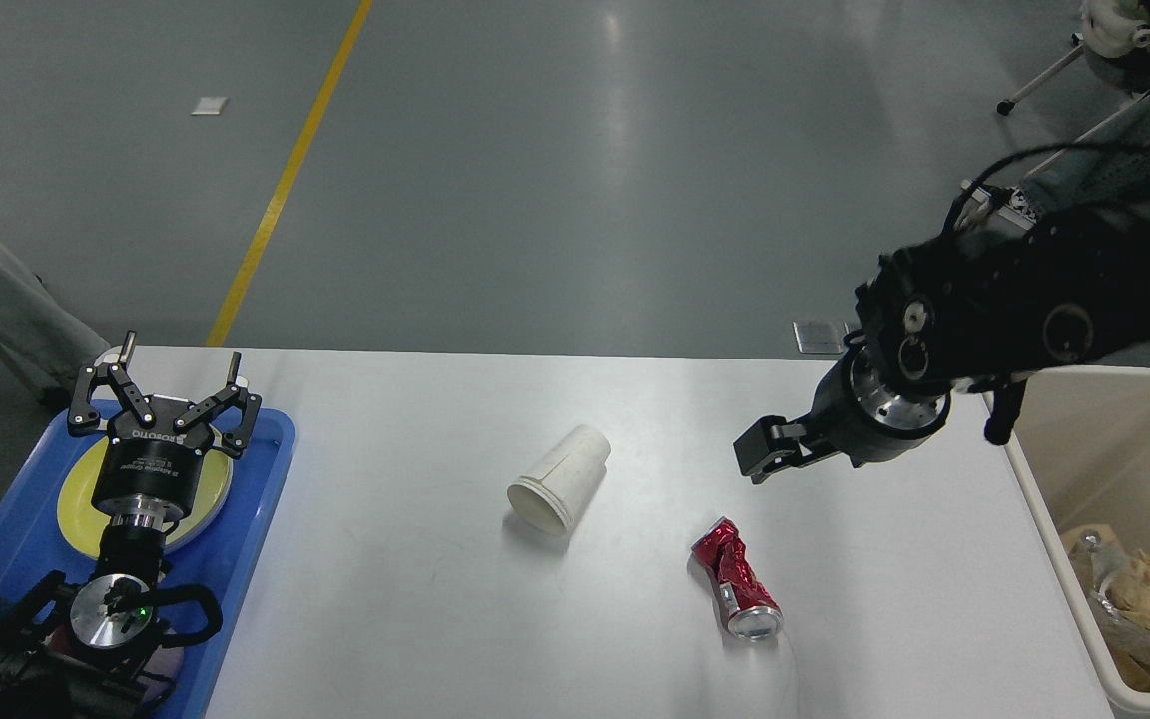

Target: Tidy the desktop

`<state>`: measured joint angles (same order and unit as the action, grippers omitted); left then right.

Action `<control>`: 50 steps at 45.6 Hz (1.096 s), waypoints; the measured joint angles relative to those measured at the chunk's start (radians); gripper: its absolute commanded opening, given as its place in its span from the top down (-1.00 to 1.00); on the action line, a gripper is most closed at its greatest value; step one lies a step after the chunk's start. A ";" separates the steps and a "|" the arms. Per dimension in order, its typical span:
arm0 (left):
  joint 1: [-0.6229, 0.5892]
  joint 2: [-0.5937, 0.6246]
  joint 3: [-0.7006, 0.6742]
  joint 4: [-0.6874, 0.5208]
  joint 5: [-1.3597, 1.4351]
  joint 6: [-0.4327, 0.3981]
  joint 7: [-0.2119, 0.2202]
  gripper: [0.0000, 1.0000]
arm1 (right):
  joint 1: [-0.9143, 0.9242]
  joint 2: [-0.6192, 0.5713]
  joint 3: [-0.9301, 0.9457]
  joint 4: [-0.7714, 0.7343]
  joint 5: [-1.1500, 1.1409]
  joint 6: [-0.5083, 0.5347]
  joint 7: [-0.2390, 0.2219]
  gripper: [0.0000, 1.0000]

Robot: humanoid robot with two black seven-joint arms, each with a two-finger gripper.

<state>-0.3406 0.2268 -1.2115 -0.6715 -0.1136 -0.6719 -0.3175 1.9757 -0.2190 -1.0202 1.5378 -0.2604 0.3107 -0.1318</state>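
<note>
The white desktop carries a white paper cup lying on its side near the middle, its mouth facing the front left. A crushed red can lies to the cup's right, nearer the front edge. My right gripper hangs above the table just behind the can and to the right of the cup. It looks dark and its fingers cannot be told apart. At the far left my left gripper stands open with nothing between its fingers, over a yellow plate.
A blue tray at the left table edge holds the yellow plate. A beige bin with crumpled paper and plastic stands against the table's right edge. Grey floor with a yellow line lies beyond.
</note>
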 measured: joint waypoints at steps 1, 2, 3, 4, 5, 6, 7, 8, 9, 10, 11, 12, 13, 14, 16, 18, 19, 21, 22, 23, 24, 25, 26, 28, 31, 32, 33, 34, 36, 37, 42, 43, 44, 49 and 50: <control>0.000 0.000 0.000 0.000 0.000 0.000 0.000 -0.93 | -0.030 0.005 0.013 -0.008 -0.020 -0.015 -0.011 -1.00; 0.000 0.000 0.000 0.000 0.000 0.000 0.000 -0.93 | -0.057 0.013 0.026 -0.020 -0.041 -0.027 -0.021 -1.00; 0.000 0.000 0.000 0.000 0.000 0.000 0.000 -0.93 | -0.091 0.028 0.040 -0.038 -0.064 -0.037 -0.032 -1.00; 0.000 0.000 0.000 0.000 0.000 0.000 0.000 -0.93 | -0.116 0.042 0.049 -0.052 -0.079 -0.043 -0.039 -1.00; 0.000 0.000 0.000 0.000 0.000 0.000 0.000 -0.93 | -0.140 0.059 0.057 -0.067 -0.092 -0.047 -0.044 -1.00; 0.000 0.000 0.000 0.000 0.000 0.000 0.000 -0.93 | -0.164 0.078 0.064 -0.083 -0.102 -0.051 -0.048 -1.00; 0.000 0.000 0.000 -0.001 0.000 0.000 0.000 -0.93 | -0.192 0.101 0.070 -0.104 -0.111 -0.054 -0.051 -1.00; 0.000 0.000 0.000 -0.001 0.000 0.000 0.000 -0.93 | -0.213 0.118 0.073 -0.121 -0.116 -0.056 -0.052 -1.00; 0.000 0.000 0.000 -0.001 0.000 0.000 0.000 -0.93 | -0.234 0.134 0.076 -0.139 -0.119 -0.058 -0.053 -1.00; 0.000 0.000 0.000 -0.001 0.000 0.000 0.000 -0.93 | -0.260 0.152 0.078 -0.165 -0.122 -0.060 -0.054 -1.00; 0.000 0.000 0.000 -0.001 0.000 0.000 0.000 -0.93 | -0.281 0.164 0.079 -0.186 -0.124 -0.061 -0.055 -1.00; 0.000 0.000 0.000 -0.001 0.000 0.000 0.000 -0.93 | -0.303 0.174 0.080 -0.207 -0.124 -0.062 -0.055 -1.00; 0.000 0.000 0.000 -0.001 0.000 0.000 0.000 -0.93 | -0.325 0.183 0.081 -0.228 -0.124 -0.063 -0.055 -1.00; 0.000 0.000 0.000 -0.001 0.000 0.000 0.000 -0.93 | -0.352 0.192 0.081 -0.253 -0.125 -0.064 -0.055 -1.00; 0.000 0.000 -0.001 -0.001 0.000 0.000 0.000 -0.93 | -0.390 0.207 0.081 -0.290 -0.126 -0.065 -0.056 -1.00; 0.000 0.000 -0.001 -0.001 0.000 0.000 0.000 -0.93 | -0.427 0.228 0.080 -0.329 -0.126 -0.065 -0.055 -1.00; 0.000 0.000 -0.001 -0.001 0.000 0.000 0.000 -0.93 | -0.442 0.238 0.079 -0.347 -0.126 -0.065 -0.056 -1.00; 0.000 0.000 -0.001 -0.001 0.000 0.000 0.000 -0.93 | -0.475 0.257 0.078 -0.385 -0.127 -0.065 -0.056 -1.00; 0.000 0.000 -0.001 -0.001 0.000 0.000 0.000 -0.93 | -0.488 0.264 0.077 -0.399 -0.127 -0.065 -0.056 -1.00; 0.000 0.000 -0.001 -0.001 0.000 0.000 0.000 -0.93 | -0.502 0.270 0.077 -0.413 -0.128 -0.065 -0.056 -1.00; 0.000 0.000 -0.001 -0.001 0.000 0.000 0.000 -0.93 | -0.516 0.276 0.076 -0.427 -0.130 -0.065 -0.056 -1.00; 0.000 0.000 -0.001 -0.001 0.000 0.000 0.000 -0.93 | -0.527 0.279 0.076 -0.436 -0.131 -0.065 -0.056 -1.00; 0.000 0.000 -0.001 -0.001 0.000 0.000 0.000 -0.93 | -0.536 0.282 0.076 -0.444 -0.132 -0.065 -0.056 -1.00; 0.000 0.000 -0.001 -0.001 0.000 0.000 0.000 -0.93 | -0.552 0.284 0.075 -0.459 -0.134 -0.065 -0.056 -1.00; 0.000 0.000 -0.001 -0.001 0.000 0.000 0.000 -0.93 | -0.577 0.287 0.073 -0.485 -0.136 -0.066 -0.056 -1.00; 0.000 0.000 -0.001 -0.001 0.000 0.000 0.000 -0.93 | -0.587 0.287 0.073 -0.496 -0.136 -0.066 -0.056 -1.00; 0.000 0.000 -0.001 -0.001 0.000 0.000 0.000 -0.93 | -0.599 0.288 0.073 -0.509 -0.137 -0.066 -0.056 -0.99; 0.000 0.000 -0.001 -0.001 0.000 0.000 0.000 -0.93 | -0.614 0.289 0.073 -0.526 -0.137 -0.067 -0.055 -0.99; 0.000 0.000 -0.001 -0.001 0.000 0.000 0.000 -0.93 | -0.639 0.292 0.073 -0.554 -0.138 -0.067 -0.056 -0.97; 0.000 -0.001 -0.001 -0.001 0.000 0.000 0.000 -0.93 | -0.654 0.295 0.073 -0.571 -0.138 -0.068 -0.056 -0.94; 0.000 0.000 -0.001 0.000 0.000 0.000 0.000 -0.93 | -0.682 0.303 0.073 -0.605 -0.138 -0.080 -0.055 -0.93; 0.000 0.000 -0.001 0.000 0.000 0.000 0.000 -0.93 | -0.684 0.303 0.074 -0.607 -0.138 -0.082 -0.055 -0.91; 0.000 0.000 0.000 0.000 0.000 0.000 0.000 -0.93 | -0.685 0.303 0.073 -0.609 -0.138 -0.084 -0.055 -0.89; 0.000 0.000 0.000 0.000 0.000 0.000 0.000 -0.93 | -0.690 0.303 0.071 -0.612 -0.139 -0.090 -0.055 -0.71; 0.000 0.000 0.000 0.000 0.000 0.000 0.000 -0.93 | -0.691 0.303 0.071 -0.612 -0.139 -0.090 -0.055 -0.68</control>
<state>-0.3405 0.2265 -1.2119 -0.6719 -0.1135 -0.6719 -0.3175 1.2850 0.0845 -0.9491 0.9254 -0.3995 0.2203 -0.1871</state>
